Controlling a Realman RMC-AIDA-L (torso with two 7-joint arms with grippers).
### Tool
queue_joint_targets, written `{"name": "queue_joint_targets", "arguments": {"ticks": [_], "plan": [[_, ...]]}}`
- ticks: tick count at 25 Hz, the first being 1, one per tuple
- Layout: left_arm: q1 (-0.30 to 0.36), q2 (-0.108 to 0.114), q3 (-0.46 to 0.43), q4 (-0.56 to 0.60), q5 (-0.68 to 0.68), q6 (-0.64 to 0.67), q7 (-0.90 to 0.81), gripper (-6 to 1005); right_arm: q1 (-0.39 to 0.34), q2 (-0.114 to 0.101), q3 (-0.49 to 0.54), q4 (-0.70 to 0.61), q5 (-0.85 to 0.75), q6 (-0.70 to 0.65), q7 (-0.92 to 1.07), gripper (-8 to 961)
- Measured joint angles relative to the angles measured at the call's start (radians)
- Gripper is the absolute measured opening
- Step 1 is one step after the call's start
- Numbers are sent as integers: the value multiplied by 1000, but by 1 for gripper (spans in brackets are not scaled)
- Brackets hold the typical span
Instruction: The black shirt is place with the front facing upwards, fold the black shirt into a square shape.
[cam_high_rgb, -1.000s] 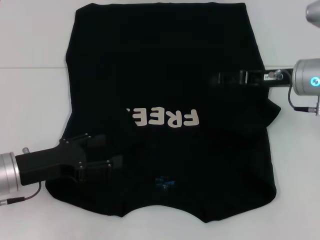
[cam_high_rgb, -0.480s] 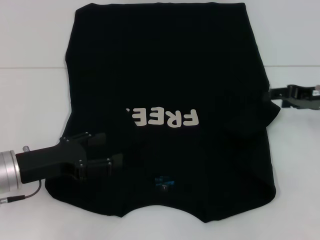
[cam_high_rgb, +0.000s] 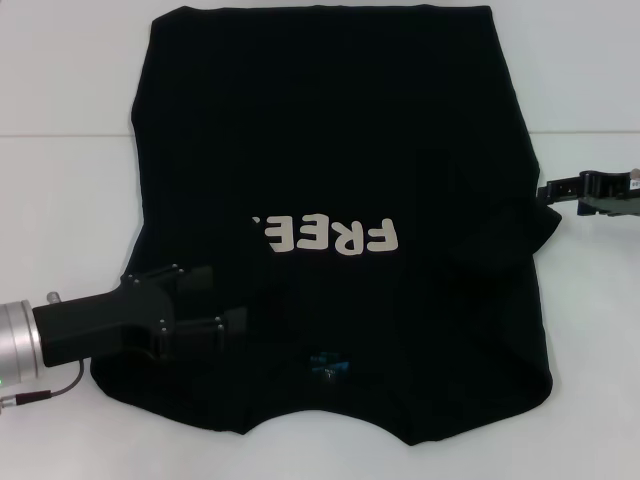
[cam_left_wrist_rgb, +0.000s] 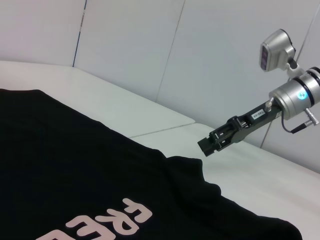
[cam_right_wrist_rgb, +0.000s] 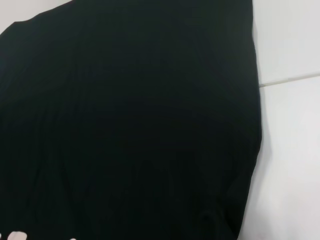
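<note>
Folding w/ most of the job left, by the look of it. Black shirt spread over the white tabletop, front up, cream "FREE!" letters near the middle, small blue mark on the near side by the collar. Left side looks tucked in already: part of the lettering cut off at the left, so maybe one side fold done. Right sleeve bunched at the right edge, not flat. No square yet; judged less than half done, w/ the near-to-far folds not begun.

Left tool low on the near-left part of the shirt, black on black; wide open, holds no cloth. Right tool just off the shirt's right edge, near the bunched sleeve, holds nothing; can't tell how wide.

Head view gives the whole shirt & both arms. Left wrist view adds the right tool up off the tabletop, clear of the cloth, not plain from above. Right wrist view only shows the shirt's far-right edge lying flat, no tool at all.
</note>
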Motion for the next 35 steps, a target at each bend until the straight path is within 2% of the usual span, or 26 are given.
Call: {"name": "queue_joint_targets", "arguments": {"ticks": [9,16,24,35], "plan": [[3,0,1,0,0,0,-1,878,3,43,-55,10,-2,71,-7,734],[6,0,1,0,0,0,-1,878,-4,54,-64,11,-2,101,-12,734],[9,-2,1,0,0,0,-2,877,-6,62,-99,2,-2,98,-31,573],[11,-2,1,0,0,0,-2,876,-8,58,-96,1,-1,86,-24,328]]}}
